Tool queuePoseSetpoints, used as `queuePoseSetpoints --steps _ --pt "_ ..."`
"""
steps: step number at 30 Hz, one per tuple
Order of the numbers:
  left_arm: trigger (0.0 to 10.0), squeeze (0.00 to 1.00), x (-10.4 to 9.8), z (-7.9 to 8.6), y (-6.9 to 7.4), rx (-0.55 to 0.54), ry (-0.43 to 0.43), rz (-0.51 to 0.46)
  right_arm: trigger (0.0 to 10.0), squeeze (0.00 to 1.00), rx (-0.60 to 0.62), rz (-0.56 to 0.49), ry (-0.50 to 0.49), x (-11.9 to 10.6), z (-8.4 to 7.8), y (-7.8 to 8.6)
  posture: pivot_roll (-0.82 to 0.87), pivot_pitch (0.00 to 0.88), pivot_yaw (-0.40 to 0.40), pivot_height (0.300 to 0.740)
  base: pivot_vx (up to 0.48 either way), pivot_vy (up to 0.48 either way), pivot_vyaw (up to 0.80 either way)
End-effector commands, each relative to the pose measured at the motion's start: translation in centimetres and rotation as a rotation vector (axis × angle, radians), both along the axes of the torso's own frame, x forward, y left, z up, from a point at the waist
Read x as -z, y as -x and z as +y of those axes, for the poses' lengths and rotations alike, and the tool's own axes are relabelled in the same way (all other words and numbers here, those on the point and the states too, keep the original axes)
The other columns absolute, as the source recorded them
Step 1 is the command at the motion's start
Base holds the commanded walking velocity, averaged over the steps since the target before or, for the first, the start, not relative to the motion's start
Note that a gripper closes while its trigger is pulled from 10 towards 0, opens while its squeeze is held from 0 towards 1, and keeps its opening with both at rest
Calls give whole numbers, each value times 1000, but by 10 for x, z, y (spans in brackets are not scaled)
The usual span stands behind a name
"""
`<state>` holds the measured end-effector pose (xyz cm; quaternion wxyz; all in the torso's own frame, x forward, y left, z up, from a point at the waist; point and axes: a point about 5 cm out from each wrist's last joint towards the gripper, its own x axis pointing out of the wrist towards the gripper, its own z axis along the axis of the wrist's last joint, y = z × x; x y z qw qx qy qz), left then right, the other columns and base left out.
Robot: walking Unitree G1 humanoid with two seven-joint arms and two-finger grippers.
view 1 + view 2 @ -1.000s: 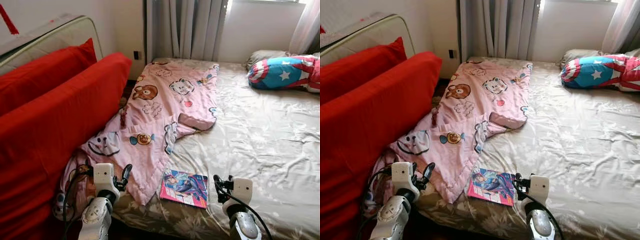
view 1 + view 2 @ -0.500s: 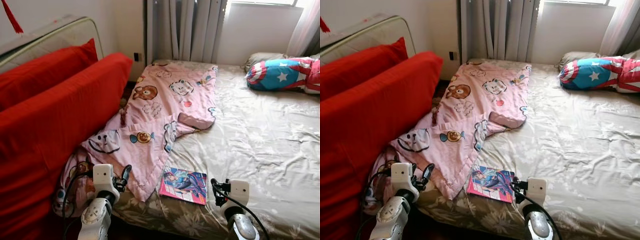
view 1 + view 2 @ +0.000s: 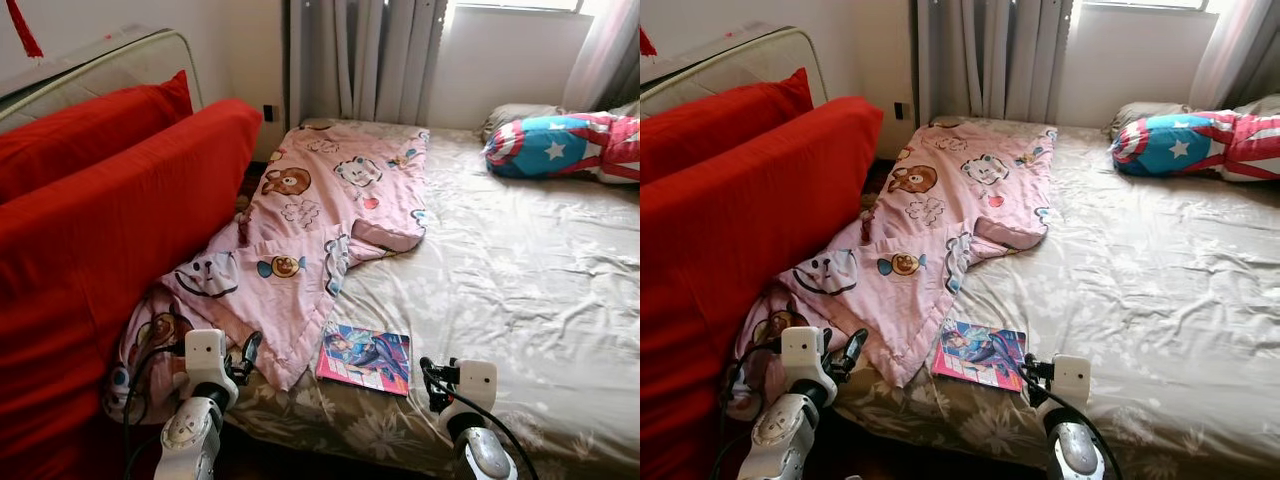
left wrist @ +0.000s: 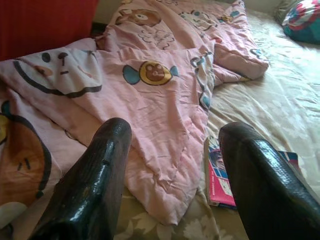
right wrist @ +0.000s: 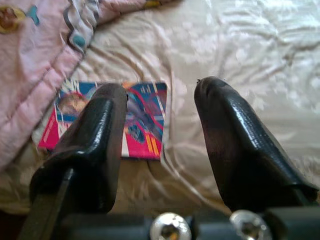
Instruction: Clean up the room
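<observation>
A pink cartoon-print blanket (image 3: 320, 220) lies rumpled along the left side of the bed, one corner hanging over the front left edge. A colourful magazine (image 3: 365, 357) lies flat on the beige sheet near the front edge, just right of that corner. My left gripper (image 4: 175, 129) is open, low at the bed's front left, pointing at the blanket corner. My right gripper (image 5: 161, 87) is open, held low short of the bed's front edge. The magazine (image 5: 140, 120) lies ahead of it, a little to its left. Neither gripper holds anything.
Large red cushions (image 3: 110, 230) lean against the bed's left side, with a mattress propped behind them. A star-and-stripe pillow (image 3: 560, 145) lies at the back right. Curtains (image 3: 350, 60) and a window stand behind the bed. The beige sheet (image 3: 520, 270) is bare on the right.
The head views have shifted slightly, so the camera moved. Blanket, magazine and pillow lie where they were. Both grippers stay open and low at the bed's front edge.
</observation>
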<state>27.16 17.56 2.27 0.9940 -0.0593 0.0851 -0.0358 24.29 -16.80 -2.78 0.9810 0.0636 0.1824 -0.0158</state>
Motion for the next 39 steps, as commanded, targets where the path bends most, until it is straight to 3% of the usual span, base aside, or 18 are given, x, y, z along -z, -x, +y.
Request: queuePoseSetpoints --steps 1,39 --pt "10000 0 4 -1 2 7 7 22 10000 0 -12 9 12 0 0 -2 -68 5 -15 656 0 0 0" --pt "10000 0 3 -3 3 20 8 23 10000 0 -40 -33 -7 -2 6 0 -59 10 -11 631 0 0 35"
